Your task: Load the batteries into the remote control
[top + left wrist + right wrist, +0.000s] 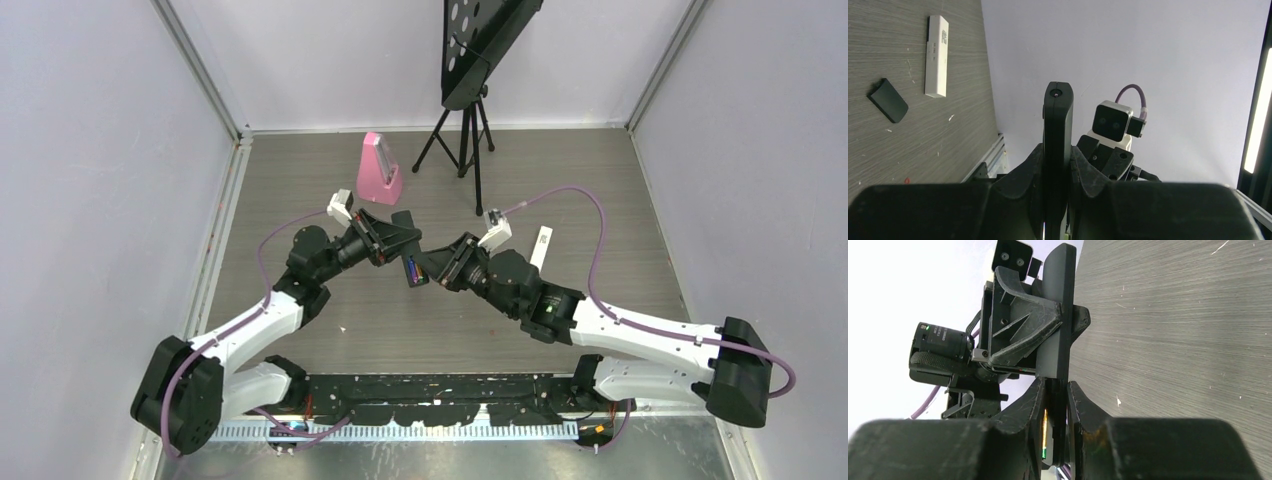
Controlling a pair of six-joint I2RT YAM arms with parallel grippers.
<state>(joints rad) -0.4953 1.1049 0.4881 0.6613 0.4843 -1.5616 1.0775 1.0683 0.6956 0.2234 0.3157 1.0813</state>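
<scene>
The black remote control (408, 252) hangs in the air between my two arms, above the middle of the table. My left gripper (1057, 150) is shut on it, and the bar (1058, 120) stands edge-on between the fingers. My right gripper (1057, 385) is opening around the other end of the remote control (1058, 315). A yellow and green battery (1044, 430) shows as a sliver between one finger and the remote's body. In the top view, coloured batteries (415, 271) sit in the remote's open back, with the left gripper (398, 245) and right gripper (440, 262) on either side.
On the table lie a white remote (937, 55) and a small black cover (888, 100). The white remote (541, 247) lies beside the right arm. A pink wedge-shaped object (380, 170) and a black tripod stand (465, 120) are at the back.
</scene>
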